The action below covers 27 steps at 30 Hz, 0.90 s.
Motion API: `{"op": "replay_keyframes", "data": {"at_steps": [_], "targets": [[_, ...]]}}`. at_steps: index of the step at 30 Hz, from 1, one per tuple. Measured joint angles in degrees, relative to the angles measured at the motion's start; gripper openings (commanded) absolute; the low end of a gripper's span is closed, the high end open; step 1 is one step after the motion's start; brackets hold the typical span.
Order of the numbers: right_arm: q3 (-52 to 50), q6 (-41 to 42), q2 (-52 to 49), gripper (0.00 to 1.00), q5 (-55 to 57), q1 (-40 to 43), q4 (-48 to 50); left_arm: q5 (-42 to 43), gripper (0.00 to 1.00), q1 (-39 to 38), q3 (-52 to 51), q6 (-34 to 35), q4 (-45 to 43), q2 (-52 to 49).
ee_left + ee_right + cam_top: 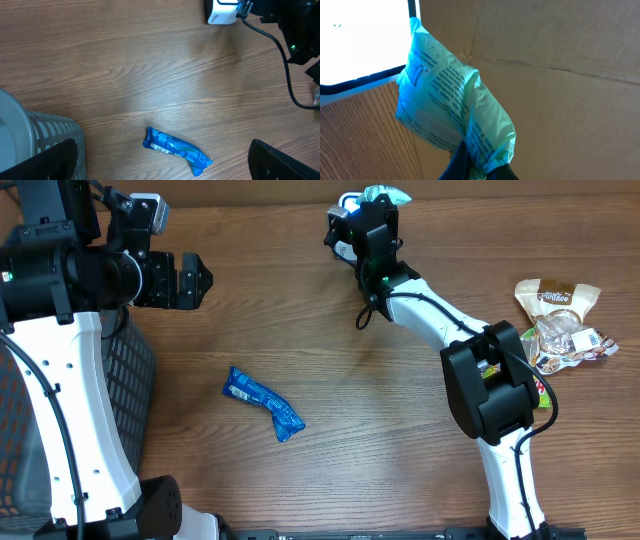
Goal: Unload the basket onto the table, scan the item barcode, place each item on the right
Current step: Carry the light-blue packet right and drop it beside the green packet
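The right gripper (378,202) is clenching the crinkled pale green plastic packet (451,102) just beside the white box-shaped scanner (222,12), so pickup is looking done and only the read is remaining, while the left gripper (198,279) is hanging released, well left of it

Light: bright, even, from overhead.
Shadows: soft and faint on the table (300,330).
Glare: blown-out white patch upper left in my right wrist view, tinting the packet (445,100) cyan.
Focus: overhead sharp; near edges of my wrist views blurred.
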State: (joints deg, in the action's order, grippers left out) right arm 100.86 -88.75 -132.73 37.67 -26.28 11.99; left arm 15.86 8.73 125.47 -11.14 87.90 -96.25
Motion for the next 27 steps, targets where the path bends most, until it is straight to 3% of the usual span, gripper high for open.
{"op": "replay_keyframes", "data": {"at_steps": [10,20,24,26,27], "targets": [[0.00,-0.02,0.09,0.04,0.81,-1.46,-1.33,0.00,1.00,0.00,0.00,0.00,0.00,0.00],[-0.20,1.57,9.09,0.04,-0.44,-7.91,-28.63,0.02,1.00,0.00,0.07,0.00,0.00,0.00],[-0.15,11.78,18.99,0.04,-3.32,-10.01,-39.56,0.00,1.00,0.00,0.09,0.00,0.04,0.00],[-0.11,28.50,25.22,0.04,-5.86,-10.99,-48.04,0.00,1.00,0.00,0.09,0.00,0.00,0.00],[0.09,32.74,26.12,0.04,-6.40,-11.06,-49.44,0.02,1.00,0.00,0.11,0.00,0.02,0.00]]}}
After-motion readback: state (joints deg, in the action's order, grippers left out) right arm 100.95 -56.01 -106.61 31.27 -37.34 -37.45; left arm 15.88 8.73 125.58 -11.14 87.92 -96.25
